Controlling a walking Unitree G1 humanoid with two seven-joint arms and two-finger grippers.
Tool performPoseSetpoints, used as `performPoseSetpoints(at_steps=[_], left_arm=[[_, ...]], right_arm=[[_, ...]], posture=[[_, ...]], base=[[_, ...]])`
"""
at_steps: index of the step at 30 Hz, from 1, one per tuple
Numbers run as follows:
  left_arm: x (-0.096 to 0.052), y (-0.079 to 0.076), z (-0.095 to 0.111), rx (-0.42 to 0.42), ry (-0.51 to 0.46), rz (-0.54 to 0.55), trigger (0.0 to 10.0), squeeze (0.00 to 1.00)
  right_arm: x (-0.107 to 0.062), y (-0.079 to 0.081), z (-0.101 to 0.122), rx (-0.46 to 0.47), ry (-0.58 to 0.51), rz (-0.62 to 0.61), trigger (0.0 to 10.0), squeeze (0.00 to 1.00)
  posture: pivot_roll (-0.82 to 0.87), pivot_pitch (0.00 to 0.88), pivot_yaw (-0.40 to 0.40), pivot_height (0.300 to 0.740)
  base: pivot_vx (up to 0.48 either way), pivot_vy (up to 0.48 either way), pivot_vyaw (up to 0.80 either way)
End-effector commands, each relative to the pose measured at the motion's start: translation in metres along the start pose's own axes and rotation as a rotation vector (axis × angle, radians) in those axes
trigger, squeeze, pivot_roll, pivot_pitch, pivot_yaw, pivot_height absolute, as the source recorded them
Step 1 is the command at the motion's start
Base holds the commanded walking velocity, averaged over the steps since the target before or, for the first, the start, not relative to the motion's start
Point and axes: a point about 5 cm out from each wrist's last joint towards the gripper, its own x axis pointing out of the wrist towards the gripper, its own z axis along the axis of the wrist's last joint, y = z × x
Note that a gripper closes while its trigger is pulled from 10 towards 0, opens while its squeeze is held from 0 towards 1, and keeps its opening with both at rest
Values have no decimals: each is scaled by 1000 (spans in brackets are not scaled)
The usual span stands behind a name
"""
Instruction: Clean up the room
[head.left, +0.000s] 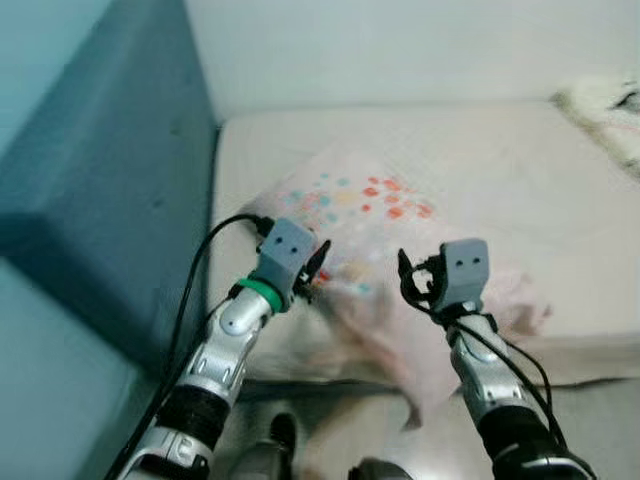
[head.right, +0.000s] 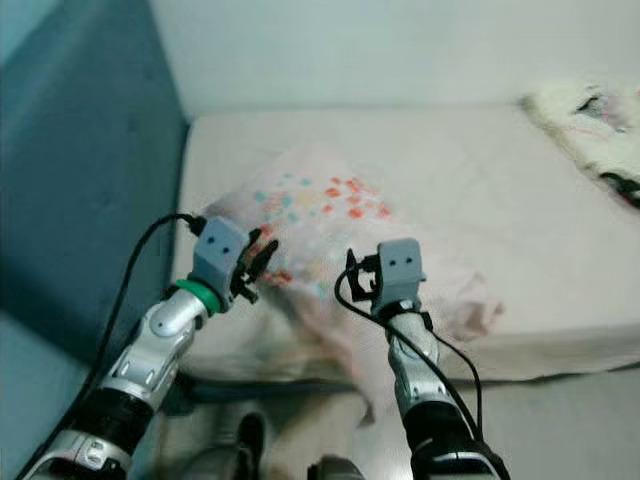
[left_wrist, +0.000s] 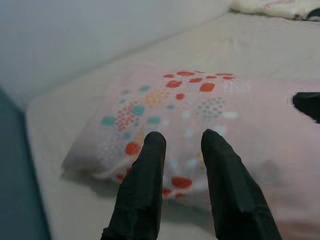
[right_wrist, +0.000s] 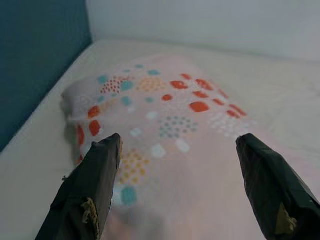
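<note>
Above: pale pink blanket with red and teal dots, heaped on the cream mattress near the teal headboard.
Left gripper is held narrowly parted, right gripper spread wide; neither holds anything. Opposite blanket edges are best pinched before lifting.

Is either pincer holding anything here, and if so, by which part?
Nothing is held. Both the left pincer and right pincer hover open over the pink spotted fabric blanket.

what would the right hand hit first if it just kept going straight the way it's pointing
Most likely the pink spotted pillow lying on the mattress. The right hand points along the pillow's top with its fingers wide open and nothing between them and the fabric, though depth is hard to judge.
</note>
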Motion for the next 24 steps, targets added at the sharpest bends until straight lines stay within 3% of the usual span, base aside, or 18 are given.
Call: performPoseSetpoints(at_steps=[1, 9, 24], left_arm=[[2, -2, 3, 4, -9, -13, 10000, 0], [3, -3, 6, 17, -30, -23, 10000, 0], [3, -4, 7, 23, -40, -25, 10000, 0]], right_arm=[[-2, -3, -3, 6, 14, -14, 10000, 0], [-2, -4, -3, 7, 10, -11, 10000, 0], [-2, 1, -1, 16, -5, 13, 10000, 0]], posture=[[-76, 0, 60, 740], [-78, 0, 60, 740], [-78, 0, 63, 740]], base=[[0, 0, 0], [0, 0, 0], [457, 0, 0]])
